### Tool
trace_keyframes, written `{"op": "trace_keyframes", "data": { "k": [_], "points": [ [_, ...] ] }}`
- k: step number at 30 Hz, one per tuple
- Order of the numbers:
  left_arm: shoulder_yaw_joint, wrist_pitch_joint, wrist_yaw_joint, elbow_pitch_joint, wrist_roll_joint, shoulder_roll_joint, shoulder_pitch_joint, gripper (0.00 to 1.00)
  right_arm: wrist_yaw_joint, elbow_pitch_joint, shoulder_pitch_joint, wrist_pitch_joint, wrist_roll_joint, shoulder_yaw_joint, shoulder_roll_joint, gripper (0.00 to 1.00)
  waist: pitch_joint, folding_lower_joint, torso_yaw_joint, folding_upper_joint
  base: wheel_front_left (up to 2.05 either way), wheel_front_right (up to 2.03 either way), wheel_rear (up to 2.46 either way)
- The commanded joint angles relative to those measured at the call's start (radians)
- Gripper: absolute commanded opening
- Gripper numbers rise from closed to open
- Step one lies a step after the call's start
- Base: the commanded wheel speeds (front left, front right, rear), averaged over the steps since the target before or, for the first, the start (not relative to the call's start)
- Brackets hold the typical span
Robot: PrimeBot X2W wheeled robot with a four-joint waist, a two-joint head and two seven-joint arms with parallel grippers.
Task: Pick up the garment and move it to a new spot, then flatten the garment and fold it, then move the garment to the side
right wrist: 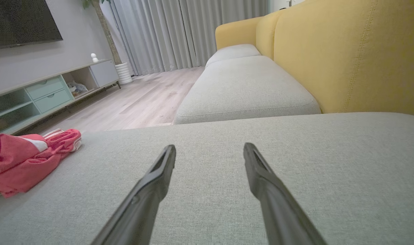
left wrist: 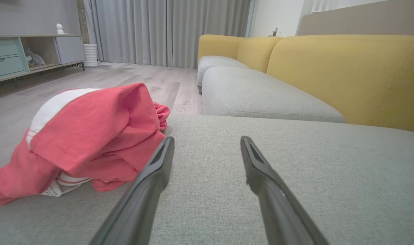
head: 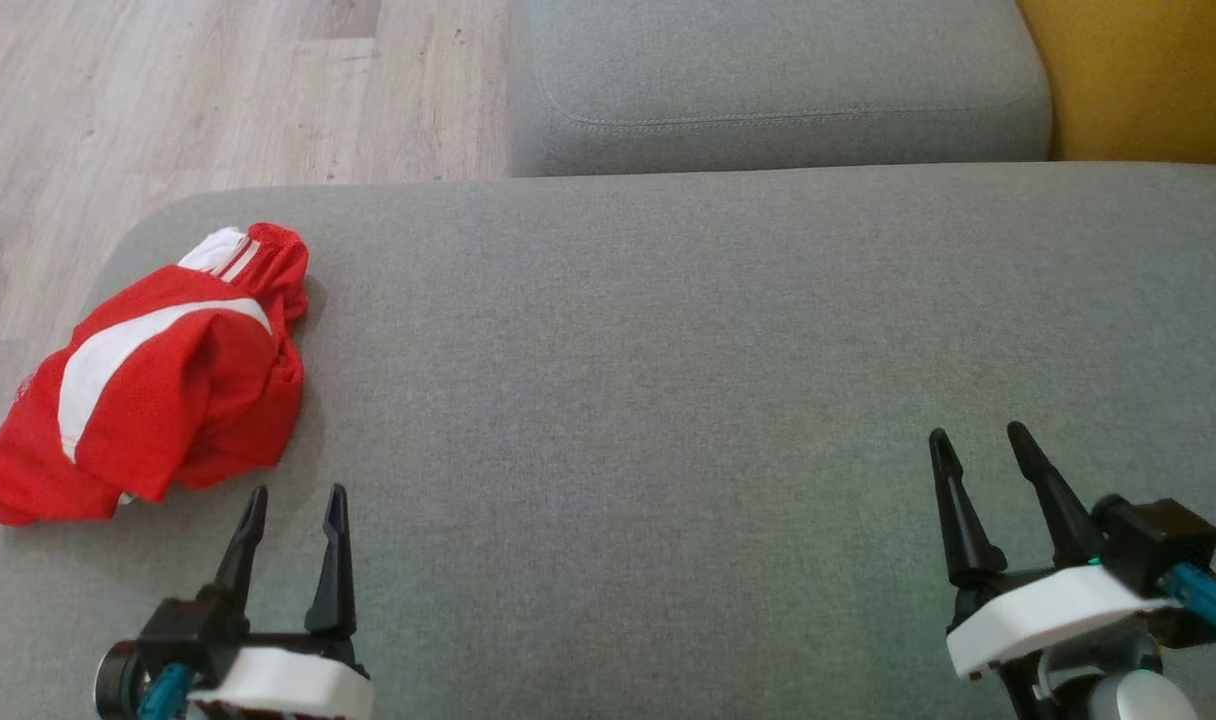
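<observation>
On the wide grey fabric sofa cushion (head: 668, 400), the crumpled red mesh garment with white stripes (head: 158, 390) lies at the cushion's left edge. Left gripper (head: 299, 490), just beside it, and right gripper (head: 976, 432), near the cushion's right side, both stand open and empty. Advised: pinch a raised upper fold with the left gripper, then lift clear.

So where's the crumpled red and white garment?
In the head view the crumpled red and white garment lies at the left edge of the grey fabric cushion, just ahead and left of the open left gripper.
</observation>
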Motion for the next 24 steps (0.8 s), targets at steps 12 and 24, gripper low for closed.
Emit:
{"op": "trace_keyframes", "data": {
  "k": [12, 24],
  "points": [
    [0.032, -0.001, 0.011, 0.019, 0.071, 0.023, -0.042, 1.00, -0.001, -0.057, -0.015, -0.016, -0.101, 0.030, -0.006, 1.00, -0.001, 0.0000, -0.003, 0.0000, 0.00, 0.00, 0.00],
    [0.039, 0.028, 0.022, 0.034, 0.035, 0.021, -0.043, 1.00, -0.001, -0.051, -0.017, -0.017, -0.078, 0.023, -0.006, 1.00, 0.002, 0.0000, -0.005, 0.0000, 0.00, 0.00, 0.00]
  ]
}}
